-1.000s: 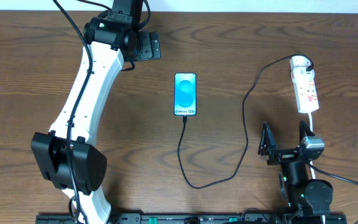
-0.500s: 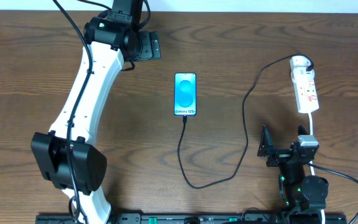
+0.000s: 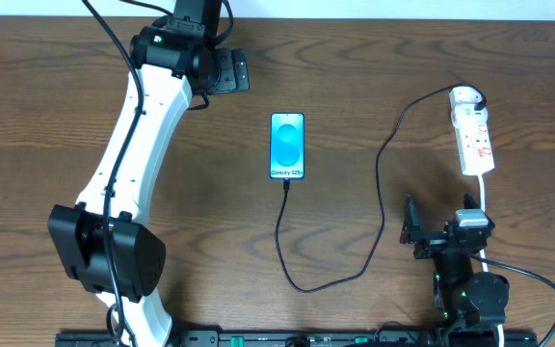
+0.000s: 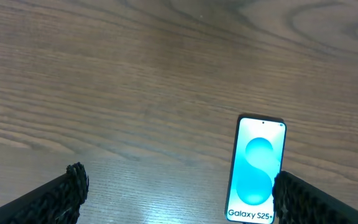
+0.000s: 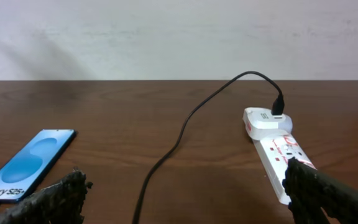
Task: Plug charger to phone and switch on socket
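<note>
Charger (image 3: 278, 229) looks seated in the phone (image 3: 288, 146), so the right hand (image 3: 439, 220) sits open, empty, lower right under the socket (image 3: 474, 135).

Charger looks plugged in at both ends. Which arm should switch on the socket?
Right. The right claw is open just below the socket, while the left claw sits on the far side of the phone.
</note>
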Robot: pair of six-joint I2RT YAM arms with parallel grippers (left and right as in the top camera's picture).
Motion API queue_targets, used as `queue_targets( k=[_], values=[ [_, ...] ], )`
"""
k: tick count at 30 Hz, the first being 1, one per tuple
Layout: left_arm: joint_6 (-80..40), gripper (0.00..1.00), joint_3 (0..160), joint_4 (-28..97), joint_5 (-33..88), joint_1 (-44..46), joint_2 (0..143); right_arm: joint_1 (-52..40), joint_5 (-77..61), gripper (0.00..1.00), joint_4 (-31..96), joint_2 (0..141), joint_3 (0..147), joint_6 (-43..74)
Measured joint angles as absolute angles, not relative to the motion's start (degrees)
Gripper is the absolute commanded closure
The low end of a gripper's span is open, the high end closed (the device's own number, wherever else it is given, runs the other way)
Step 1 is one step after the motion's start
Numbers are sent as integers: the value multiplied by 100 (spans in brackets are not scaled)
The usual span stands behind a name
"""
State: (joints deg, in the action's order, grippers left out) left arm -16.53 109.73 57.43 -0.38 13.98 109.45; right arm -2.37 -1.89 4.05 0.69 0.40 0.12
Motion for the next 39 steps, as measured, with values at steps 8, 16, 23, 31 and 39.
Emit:
queue_targets(
  k=[8, 16, 23, 31, 39],
  values=[
    [-1653, 4, 10973, 5743, -38, 1398, 10945, -237, -189, 1, 403, 69, 40, -56],
    [-1653, 4, 10973, 5743, -38, 1398, 10945, -237, -189, 1, 403, 69, 40, -69],
    [-1653, 4, 10971, 5743, -38, 1398, 10945, -237, -189, 1, 403, 69, 40, -69],
    [-1653, 4, 10973, 5743, -38, 1398, 10945, -237, -189, 1, 405, 69, 40, -69],
    [-1653, 2, 10973, 5745, -38, 1398, 10945, -237, -189, 1, 403, 69, 40, -69]
  ],
)
